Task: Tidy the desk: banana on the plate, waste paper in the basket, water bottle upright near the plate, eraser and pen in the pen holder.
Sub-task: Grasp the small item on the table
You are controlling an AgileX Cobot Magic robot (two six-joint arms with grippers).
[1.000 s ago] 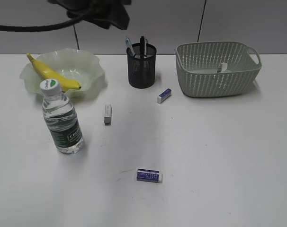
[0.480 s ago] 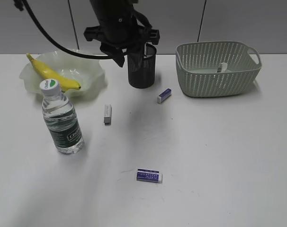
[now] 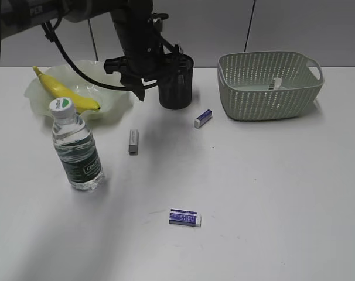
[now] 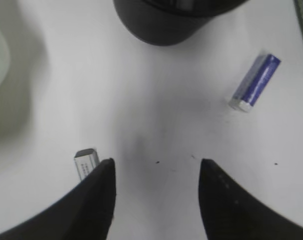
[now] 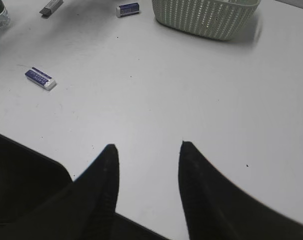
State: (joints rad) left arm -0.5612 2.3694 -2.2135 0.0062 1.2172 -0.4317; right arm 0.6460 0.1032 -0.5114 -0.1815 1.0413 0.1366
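Both claws, left (image 4: 154,172) and right (image 5: 147,152), gape empty over white tabletop (image 3: 271,187), grey wall (image 3: 294,26) behind.

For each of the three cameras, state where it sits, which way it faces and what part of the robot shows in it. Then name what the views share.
Exterior view: raised in front of the desk, slanting down toward the wall; the left arm hangs by the pen holder.
Left wrist view: on the left arm, facing straight down; both open fingers frame bare table, with the grey eraser beside one.
Right wrist view: low over the near desk, looking toward the basket; open fingers show.
Shared: the blue eraser by the holder appears in all three.
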